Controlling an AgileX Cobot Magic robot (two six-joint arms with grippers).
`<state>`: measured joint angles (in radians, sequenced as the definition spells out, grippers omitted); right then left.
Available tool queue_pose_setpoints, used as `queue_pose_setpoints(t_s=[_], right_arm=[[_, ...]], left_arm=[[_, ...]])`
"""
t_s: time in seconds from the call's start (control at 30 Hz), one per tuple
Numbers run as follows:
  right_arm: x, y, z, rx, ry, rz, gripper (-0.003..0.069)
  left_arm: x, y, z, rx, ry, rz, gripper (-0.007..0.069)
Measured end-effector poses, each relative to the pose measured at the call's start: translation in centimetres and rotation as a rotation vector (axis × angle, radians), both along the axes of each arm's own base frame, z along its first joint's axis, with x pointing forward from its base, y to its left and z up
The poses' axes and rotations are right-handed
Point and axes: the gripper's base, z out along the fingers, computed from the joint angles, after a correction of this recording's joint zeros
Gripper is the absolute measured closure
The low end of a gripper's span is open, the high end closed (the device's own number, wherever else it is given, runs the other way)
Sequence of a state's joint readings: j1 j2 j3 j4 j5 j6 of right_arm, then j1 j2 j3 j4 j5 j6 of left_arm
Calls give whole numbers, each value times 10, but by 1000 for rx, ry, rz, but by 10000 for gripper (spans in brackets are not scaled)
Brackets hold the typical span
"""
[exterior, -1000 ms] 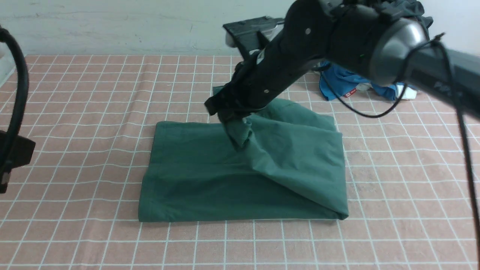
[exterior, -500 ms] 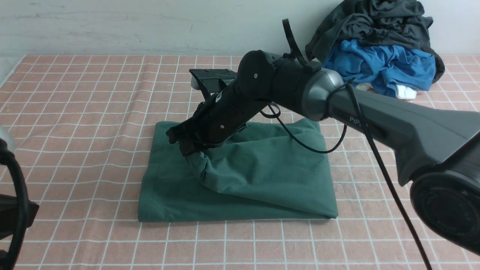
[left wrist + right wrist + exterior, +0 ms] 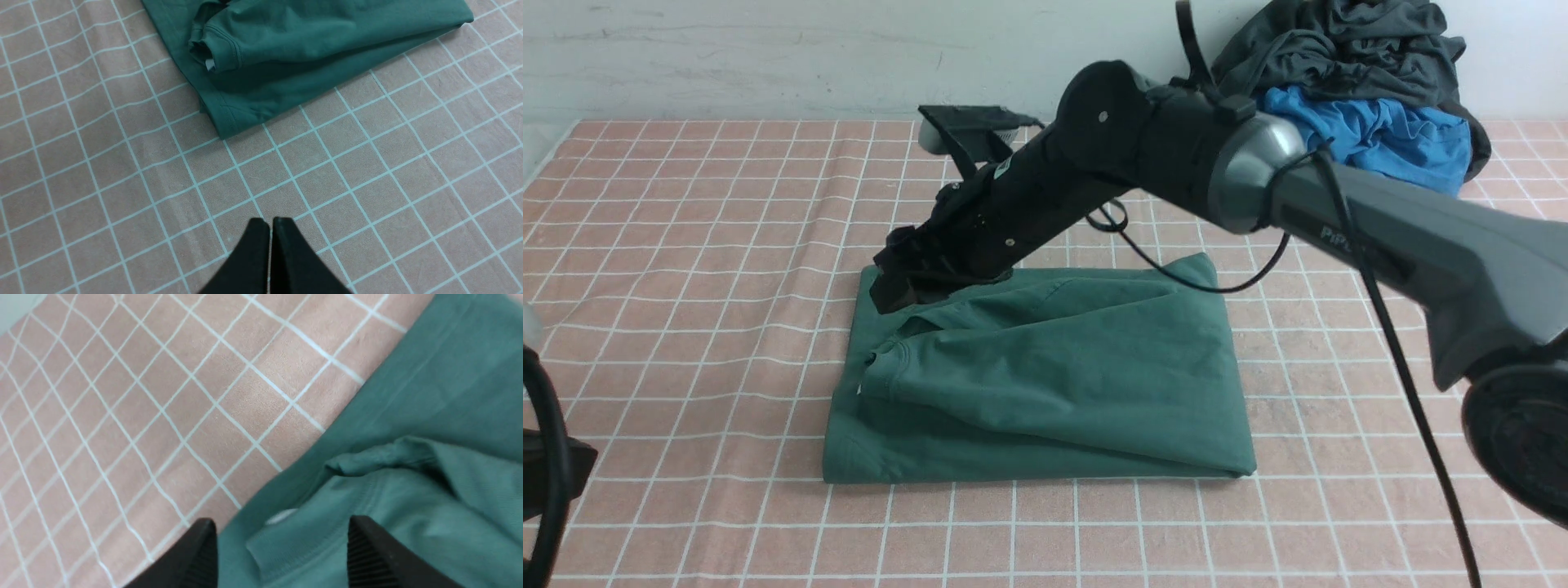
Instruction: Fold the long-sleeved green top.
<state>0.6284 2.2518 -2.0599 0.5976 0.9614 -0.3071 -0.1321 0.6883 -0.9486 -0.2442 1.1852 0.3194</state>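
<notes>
The green long-sleeved top (image 3: 1045, 384) lies folded into a rough rectangle in the middle of the table, its upper layer laid over towards the left. Its ribbed neck edge (image 3: 220, 45) with a small white label shows near the left end. My right gripper (image 3: 894, 290) hovers just above the top's far left corner, open, with nothing between its fingers. In the right wrist view the right gripper (image 3: 282, 526) straddles the loose neck edge of the top (image 3: 429, 416) without gripping it. My left gripper (image 3: 270, 220) is shut and empty over bare cloth, near the top's (image 3: 310, 36) front left corner.
A pink tablecloth with a white grid (image 3: 686, 245) covers the table. A heap of dark grey clothes (image 3: 1347, 41) and a blue garment (image 3: 1372, 135) sits at the back right against the wall. My right arm (image 3: 1339, 220) reaches across above the top's right half.
My right gripper carried the pinched fold leftwards across the top, then opened and let it go. The layer now lies flat, and the gripper has risen slightly off it.
</notes>
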Motion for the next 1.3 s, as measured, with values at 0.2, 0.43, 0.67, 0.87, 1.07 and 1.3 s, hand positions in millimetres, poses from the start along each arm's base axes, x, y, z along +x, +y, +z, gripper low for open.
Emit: queue_pose_setpoints(t_s=[0.2,0.43,0.67,0.87,1.07,1.3], right_arm=[[19,-37,-20,-329,-50,-93,247],[23,-39,-73,-444,98,-157,288],[10,-10,-72,-370,96,-76,290],[6,7,-39,-301,36,-47,291],[5,7,-1,-291,-18,-16,312],[-30,-20,91,-222,-153,11,390]], left_arm=[[0,0,0,0,-4,1,627],[1,0,0,-1,-7,2,627],[1,0,1,0,-9,3,627],[1,0,1,0,-9,3,627],[-2,3,2,25,-36,19,627],[-37,25,-10,135,-151,165,627]])
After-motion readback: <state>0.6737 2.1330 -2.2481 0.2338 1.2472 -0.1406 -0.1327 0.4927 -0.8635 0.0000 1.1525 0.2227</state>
